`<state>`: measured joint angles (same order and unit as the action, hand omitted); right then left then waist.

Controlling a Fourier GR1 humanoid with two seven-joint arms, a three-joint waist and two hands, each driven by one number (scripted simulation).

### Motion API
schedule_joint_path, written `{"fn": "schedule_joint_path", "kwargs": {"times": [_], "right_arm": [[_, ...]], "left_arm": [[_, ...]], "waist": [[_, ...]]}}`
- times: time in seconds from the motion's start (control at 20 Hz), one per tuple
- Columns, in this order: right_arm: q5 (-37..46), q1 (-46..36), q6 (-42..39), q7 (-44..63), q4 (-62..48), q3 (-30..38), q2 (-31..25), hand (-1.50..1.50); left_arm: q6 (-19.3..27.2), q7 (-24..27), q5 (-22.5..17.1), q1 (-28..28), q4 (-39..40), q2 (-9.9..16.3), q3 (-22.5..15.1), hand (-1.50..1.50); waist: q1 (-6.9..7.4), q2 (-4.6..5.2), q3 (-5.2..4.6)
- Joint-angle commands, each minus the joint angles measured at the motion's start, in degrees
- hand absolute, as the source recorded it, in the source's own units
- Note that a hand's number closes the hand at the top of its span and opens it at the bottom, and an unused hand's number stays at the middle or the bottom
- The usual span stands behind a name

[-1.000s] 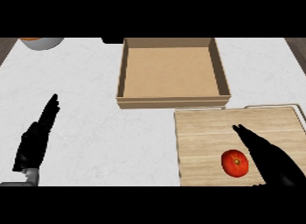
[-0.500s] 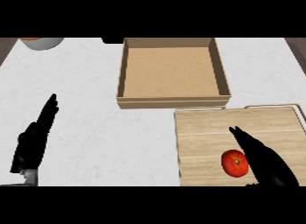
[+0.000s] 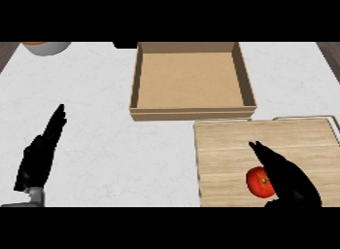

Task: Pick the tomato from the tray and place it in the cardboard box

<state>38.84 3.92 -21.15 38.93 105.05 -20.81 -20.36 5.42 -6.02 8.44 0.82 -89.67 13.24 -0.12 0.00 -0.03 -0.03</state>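
Head view: one tomato (image 3: 260,182) on one tray (image 3: 230,146); one cardboard box (image 3: 191,115); both robot hands straight-fingered, spread.

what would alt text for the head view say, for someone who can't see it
The right robot hand, fingers straight, lies beside a red tomato on a wooden tray on a white counter. An open cardboard box sits just behind the tray; the left robot hand rests open at lower left.

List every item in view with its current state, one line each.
tomato: on the tray, not lifted
tray: flat on the counter, holding the tomato
cardboard box: open, nothing inside
right hand: open, beside the tomato
left hand: open, resting
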Motion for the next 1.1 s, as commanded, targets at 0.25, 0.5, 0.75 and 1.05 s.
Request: {"fn": "schedule_joint_path", "kwargs": {"times": [0.25,0.5,0.75,1.05], "right_arm": [[7.12,-0.88,4.21,-7.10,-4.59,0.16,1.53,1.50],[15.27,-0.74,9.48,-6.88,-3.70,-1.35,1.34,1.50],[7.51,-13.69,5.54,-23.02,-10.62,6.86,-6.77,1.50],[5.81,-23.96,2.57,-38.95,-14.95,6.49,-14.57,1.50]], "left_arm": [[-1.22,4.65,1.34,3.22,-0.06,-1.26,0.78,0.00],[-0.96,3.04,1.59,0.69,1.59,-1.72,1.51,0.00],[-2.09,0.73,1.60,-1.48,-0.02,-1.50,0.48,0.00],[-3.55,1.57,2.06,-4.28,-1.05,-1.76,-1.92,0.00]], "waist": [[0.21,0.01,0.03],[0.05,0.04,0.02],[2.72,0.90,0.23],[9.52,3.42,0.69]]}}
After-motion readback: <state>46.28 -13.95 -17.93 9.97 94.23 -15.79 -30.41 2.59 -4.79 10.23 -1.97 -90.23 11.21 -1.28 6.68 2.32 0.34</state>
